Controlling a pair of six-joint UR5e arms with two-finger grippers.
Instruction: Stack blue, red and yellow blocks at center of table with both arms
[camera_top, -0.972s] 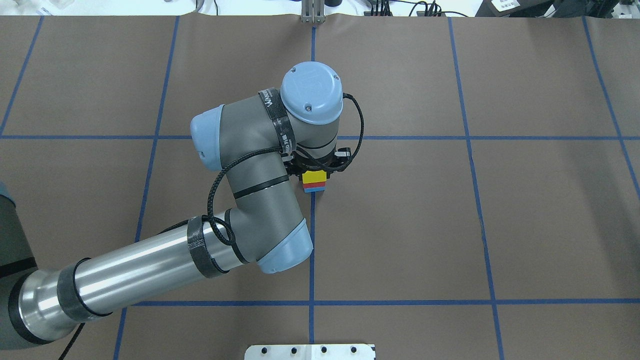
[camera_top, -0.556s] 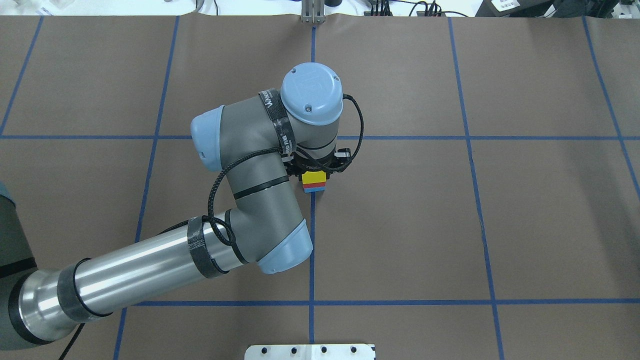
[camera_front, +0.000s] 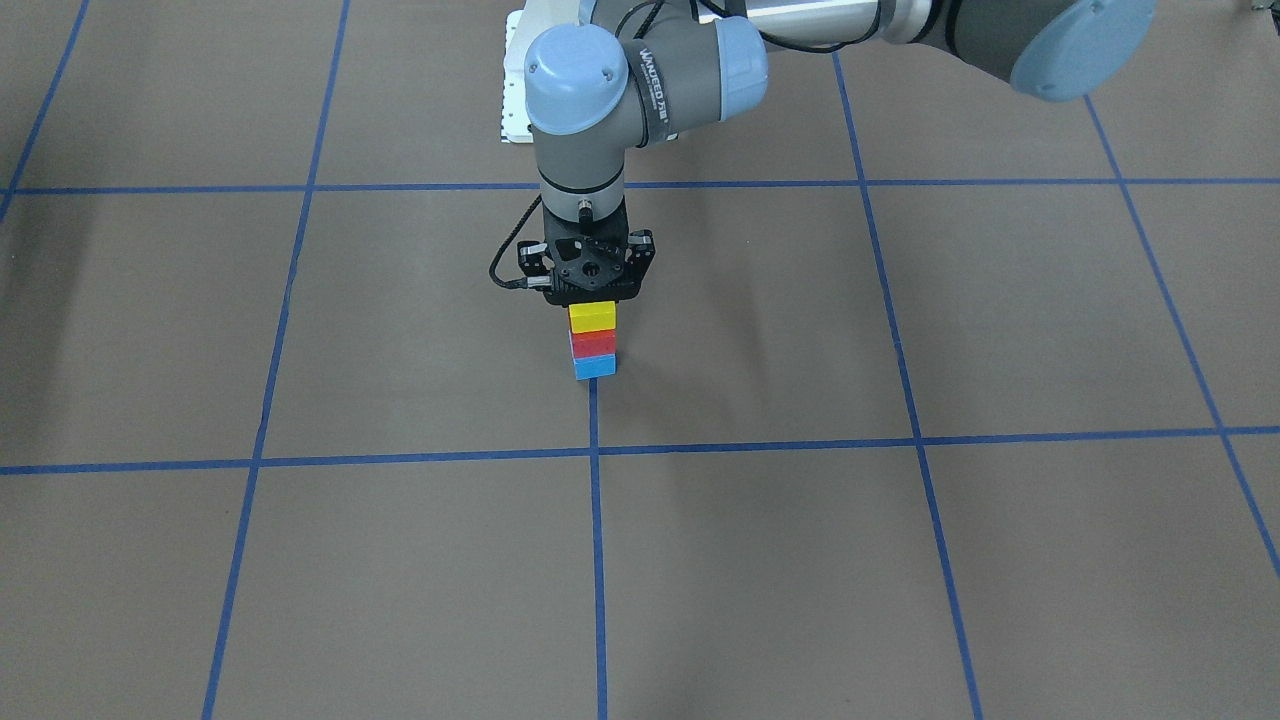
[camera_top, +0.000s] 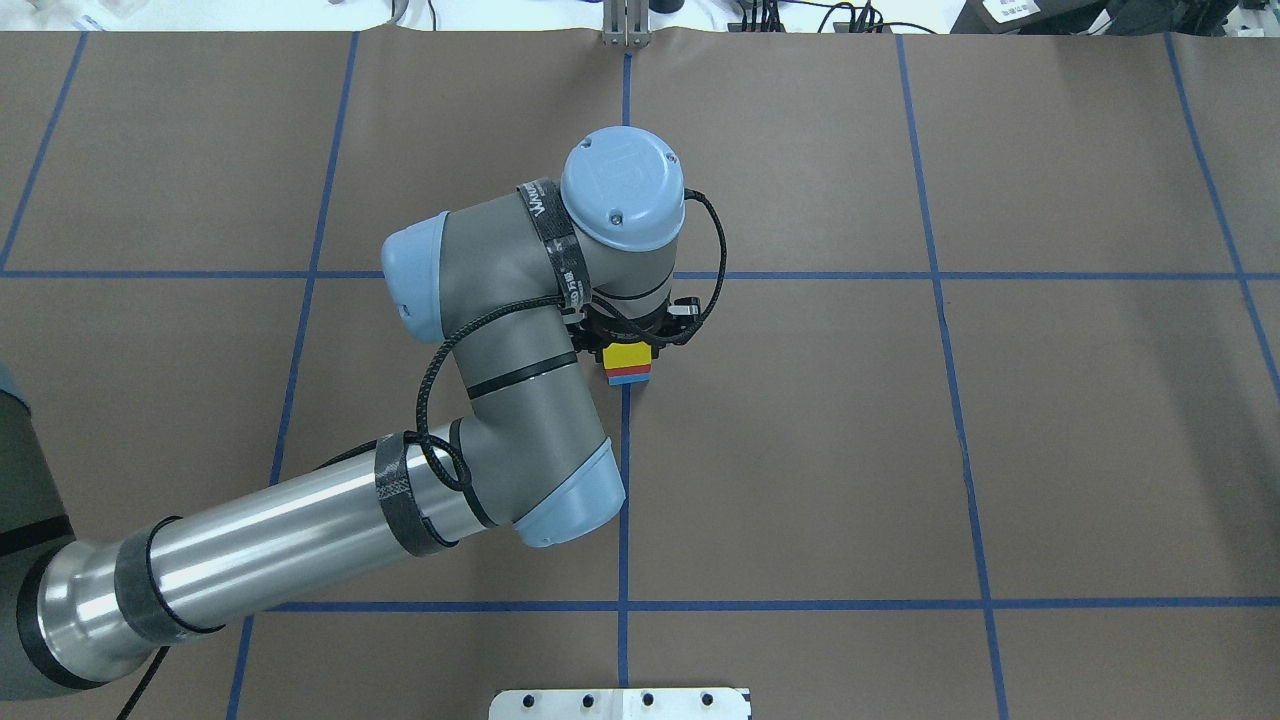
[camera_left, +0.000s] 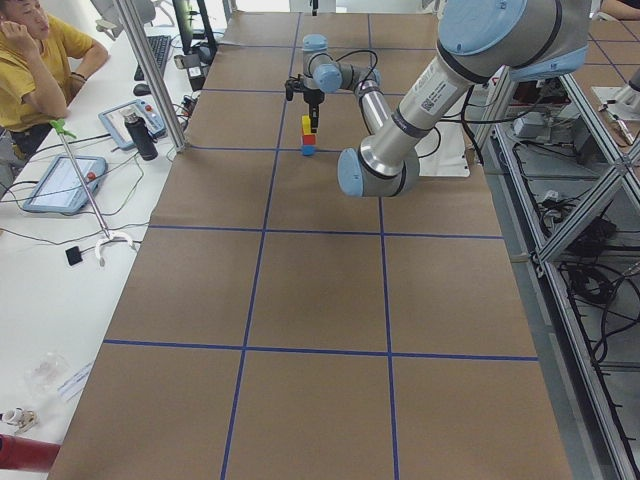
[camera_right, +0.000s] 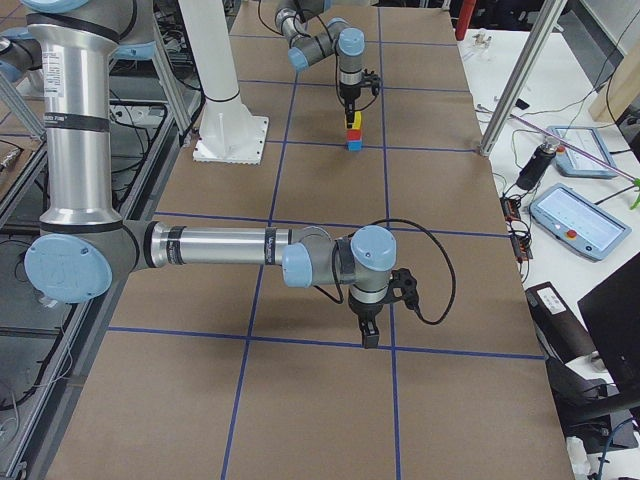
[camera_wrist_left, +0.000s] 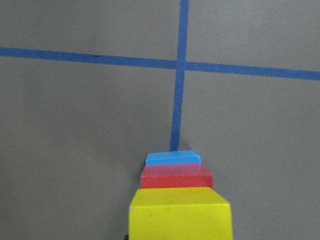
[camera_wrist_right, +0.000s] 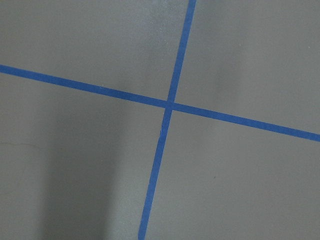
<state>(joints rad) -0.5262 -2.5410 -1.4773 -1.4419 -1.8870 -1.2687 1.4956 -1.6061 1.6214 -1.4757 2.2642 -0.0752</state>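
A stack stands at the table's centre on a blue tape line: blue block (camera_front: 595, 367) at the bottom, red block (camera_front: 593, 343) on it, yellow block (camera_front: 592, 317) on top. The stack also shows in the left wrist view, with the yellow block (camera_wrist_left: 180, 215) nearest. My left gripper (camera_front: 590, 298) points straight down over the stack, its jaws against the sides of the yellow block. My right gripper (camera_right: 368, 335) hangs low over bare table far from the stack. It shows best in the exterior right view, but I cannot tell whether it is open or shut.
The robot's white base plate (camera_front: 515, 90) is at the table's near edge. Blue tape lines (camera_top: 625, 480) grid the brown table. An aluminium post (camera_left: 150, 70), a seated person (camera_left: 35, 50) and a tablet (camera_left: 62, 180) are at the operators' side.
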